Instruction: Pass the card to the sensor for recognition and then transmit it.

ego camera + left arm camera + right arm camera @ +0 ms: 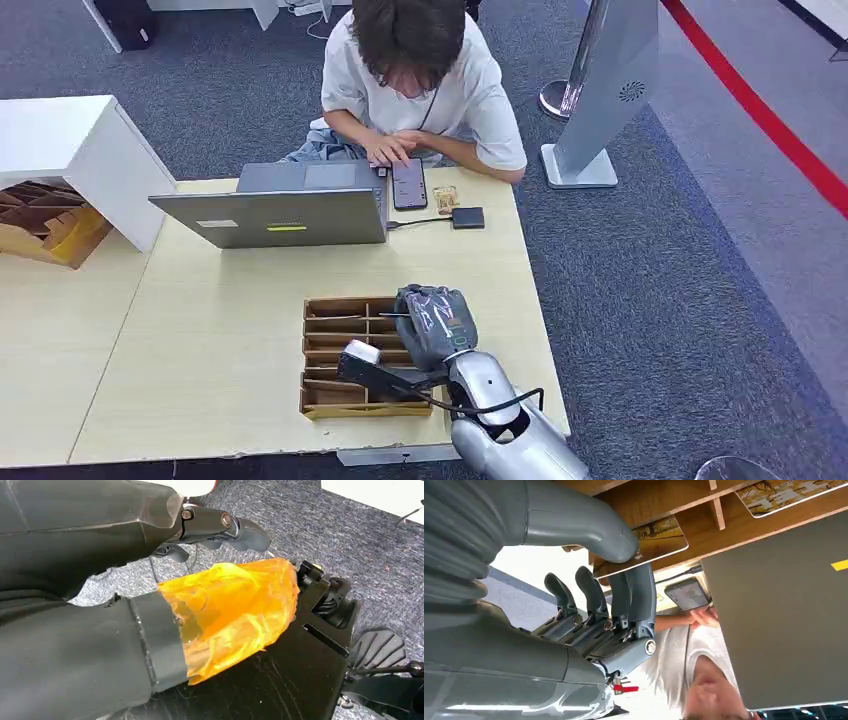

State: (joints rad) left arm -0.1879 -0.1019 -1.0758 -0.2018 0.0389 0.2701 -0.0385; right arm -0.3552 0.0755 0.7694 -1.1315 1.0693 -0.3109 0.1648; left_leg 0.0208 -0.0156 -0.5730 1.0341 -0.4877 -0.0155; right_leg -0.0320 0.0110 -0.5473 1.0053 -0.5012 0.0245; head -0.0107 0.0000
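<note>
My right hand (pixel 435 322) hangs over the right end of the wooden slotted tray (pixel 330 402) at the table's near edge. In the right wrist view the right hand (pixel 614 605) pinches a yellowish picture card (pixel 661 537) at the tray (pixel 659 500), its thumb on one face and the dark fingers (pixel 640 592) under the other. Another card (pixel 784 495) lies in a further slot. A small black sensor box (pixel 467 217) sits by the laptop, cabled to it. My left hand (pixel 125 555) hangs by my body holding nothing, its thumb (pixel 230 605) wrapped in orange film.
A grey laptop (pixel 285 215) stands open across the far side of the table. A person (pixel 415 80) sits behind it, with a hand at a phone (pixel 408 184). A small card (pixel 445 198) lies beside the phone. A white box (pixel 80 150) stands at the left.
</note>
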